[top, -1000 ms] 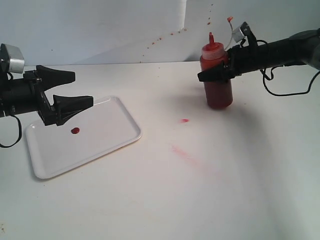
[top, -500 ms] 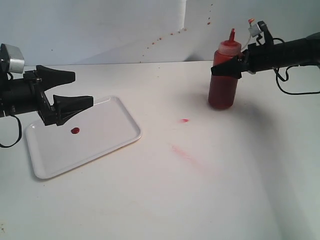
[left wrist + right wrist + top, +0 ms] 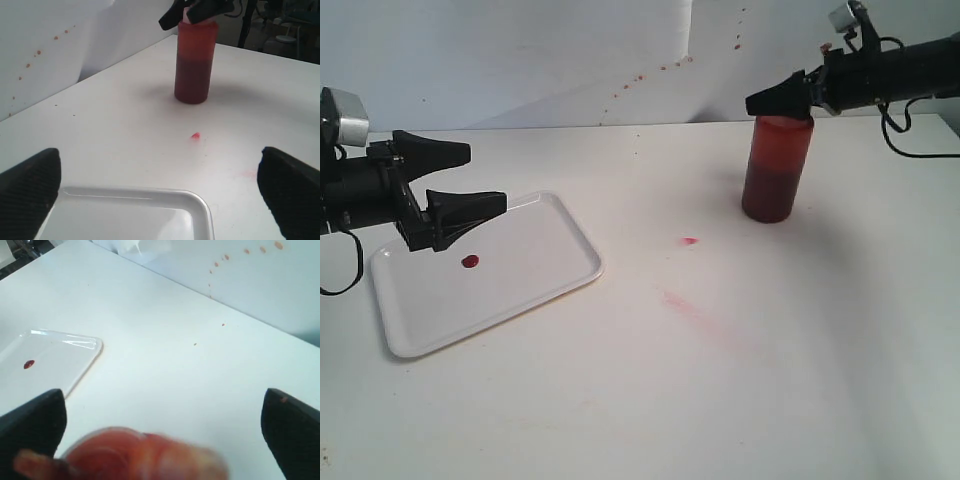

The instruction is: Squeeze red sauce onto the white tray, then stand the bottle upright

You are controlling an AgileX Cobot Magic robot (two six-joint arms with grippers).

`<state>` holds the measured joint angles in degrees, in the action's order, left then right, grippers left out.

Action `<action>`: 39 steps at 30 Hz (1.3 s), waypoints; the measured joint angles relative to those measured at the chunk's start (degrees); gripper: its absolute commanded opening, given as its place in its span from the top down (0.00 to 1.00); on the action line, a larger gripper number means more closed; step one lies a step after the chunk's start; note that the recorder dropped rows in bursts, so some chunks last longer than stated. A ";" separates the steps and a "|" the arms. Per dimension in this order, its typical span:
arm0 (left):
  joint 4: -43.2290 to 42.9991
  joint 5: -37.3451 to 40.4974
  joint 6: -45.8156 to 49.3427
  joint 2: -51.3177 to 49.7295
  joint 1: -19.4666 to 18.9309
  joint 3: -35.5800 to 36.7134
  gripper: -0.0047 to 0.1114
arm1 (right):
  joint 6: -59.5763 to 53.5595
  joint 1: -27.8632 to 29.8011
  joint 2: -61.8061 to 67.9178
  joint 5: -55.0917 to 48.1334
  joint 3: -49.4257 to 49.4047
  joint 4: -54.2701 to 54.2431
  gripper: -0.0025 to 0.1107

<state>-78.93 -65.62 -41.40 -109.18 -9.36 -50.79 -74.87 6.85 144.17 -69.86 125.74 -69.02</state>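
The squeeze bottle (image 3: 777,175) stands upright at about 2 o'clock on the worktop (image 3: 720,380), dark red in its lower half. The right end effector (image 3: 786,100) hangs at the bottle's top, spread wide and gripping nothing. At 9 o'clock the left end effector (image 3: 487,177), likewise wide and empty, hovers over the white tray (image 3: 540,270), which carries a small blob of red sauce (image 3: 470,261).

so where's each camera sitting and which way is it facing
Exterior: off the arms, faces across the table to the back wall; shows left gripper by the tray, right gripper above the bottle.
Left wrist: low over the tray, faces the bottle; its two open fingers frame the view.
Right wrist: just above the bottle, faces the tray; its open fingers at the edges.
Shared: all three show the tray; exterior and right wrist show the sauce blob.
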 measured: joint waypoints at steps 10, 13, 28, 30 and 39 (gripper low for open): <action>0.00 0.00 0.00 0.00 0.00 0.00 0.06 | 6.12 0.00 -5.83 0.11 0.00 -6.74 0.12; 0.00 0.00 0.00 0.00 0.00 0.00 0.06 | 6.33 0.11 -8.21 0.11 0.00 -14.35 0.12; 0.00 0.00 -0.26 0.00 0.00 0.00 0.06 | 7.24 4.32 -23.67 0.24 0.00 2.53 0.98; 0.00 0.00 -1.08 0.00 0.00 0.00 0.06 | 10.81 5.34 -26.65 0.11 0.00 10.62 0.98; 0.00 -1.99 -2.91 0.00 0.00 0.00 0.06 | 21.48 6.25 -37.72 0.01 -5.74 30.75 0.98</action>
<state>-78.93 -67.61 -44.31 -109.18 -9.36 -50.79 -53.39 13.10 106.45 -69.85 119.99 -38.26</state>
